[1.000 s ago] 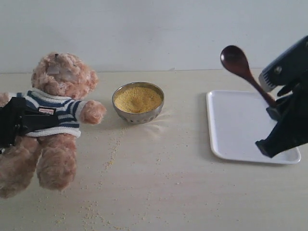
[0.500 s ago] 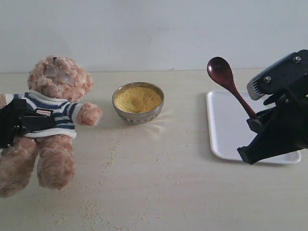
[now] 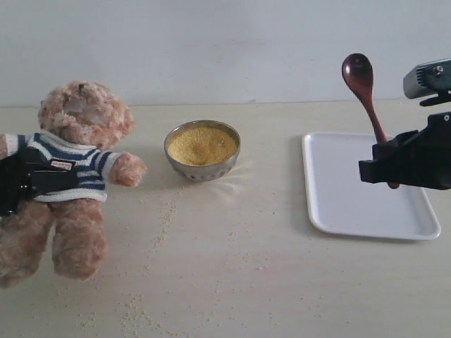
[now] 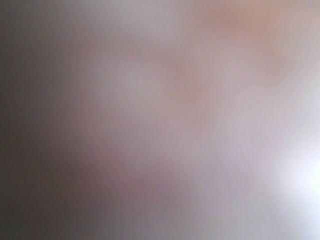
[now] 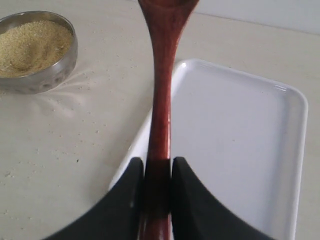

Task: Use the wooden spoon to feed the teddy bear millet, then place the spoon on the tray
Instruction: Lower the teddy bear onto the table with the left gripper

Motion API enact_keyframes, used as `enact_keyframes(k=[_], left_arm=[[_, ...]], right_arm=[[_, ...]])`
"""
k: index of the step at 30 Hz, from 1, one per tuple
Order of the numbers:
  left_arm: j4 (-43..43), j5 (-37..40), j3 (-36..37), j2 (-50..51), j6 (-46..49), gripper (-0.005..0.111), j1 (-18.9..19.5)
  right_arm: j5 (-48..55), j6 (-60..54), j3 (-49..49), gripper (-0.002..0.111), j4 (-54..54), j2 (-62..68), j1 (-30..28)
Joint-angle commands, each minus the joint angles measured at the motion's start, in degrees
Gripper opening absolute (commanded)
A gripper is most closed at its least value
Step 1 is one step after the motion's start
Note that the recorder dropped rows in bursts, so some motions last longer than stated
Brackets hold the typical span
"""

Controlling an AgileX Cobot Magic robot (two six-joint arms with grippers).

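The teddy bear (image 3: 81,151) is held up off the table at the left in its striped shirt. My left gripper (image 3: 28,179) is clamped across its torso; the left wrist view is only a pink-grey blur. My right gripper (image 3: 384,165) (image 5: 158,167) is shut on the handle of the wooden spoon (image 3: 358,74) (image 5: 161,90). It holds the spoon nearly upright, bowl end up, above the white tray (image 3: 345,197) (image 5: 235,130). The spoon's bowl looks empty. Millet (image 3: 202,144) (image 5: 30,45) fills the steel bowl (image 3: 204,171) (image 5: 47,75) at mid-table, between bear and tray.
Stray millet grains (image 3: 165,218) are scattered on the beige table in front of the bowl and toward the near edge. A pale wall runs along the back of the table.
The right arm has turned, bringing the spoon from a leftward tilt to almost upright over the tray. The bear has shifted slightly in the left gripper.
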Motion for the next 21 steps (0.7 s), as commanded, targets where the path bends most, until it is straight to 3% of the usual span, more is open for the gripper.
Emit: enact_keyframes(k=[1,6,10,12,13,17,21], left_arm=[[-1.70,0.00,-0.33,0.06,3.93,0.005,0.11],[-3.27,-0.67,-0.33,3.24,6.93,0.005,0.11],[-6.73,3.34,-0.42,7.87,7.80,0.005,0.11],[-6.73,2.84,-0.42,8.32,8.85,0.011,0.11],[-6.73,2.84,-0.42,8.32,10.03,0.023,0.11],[-6.73,2.84,-0.42,8.32,10.31,0.048,0.11],[-6.73,2.84,-0.42,8.32,12.13,0.058,0.11]], right_arm=[[-2.45,0.06,-0.28,0.000,-0.55,-0.24,-0.44],[-2.80,0.06,-0.28,0.000,-0.55,-0.24,-0.44],[-2.80,0.06,-0.28,0.000,-0.55,-0.24,-0.44],[-2.90,0.06,-0.28,0.000,-0.55,-0.24,-0.44],[-3.27,0.06,-0.28,0.000,-0.55,-0.24,-0.44],[-4.55,0.06,-0.28,0.000,-0.55,-0.24,-0.44],[-4.90,0.06,-0.28,0.000,-0.55,-0.24,-0.44]])
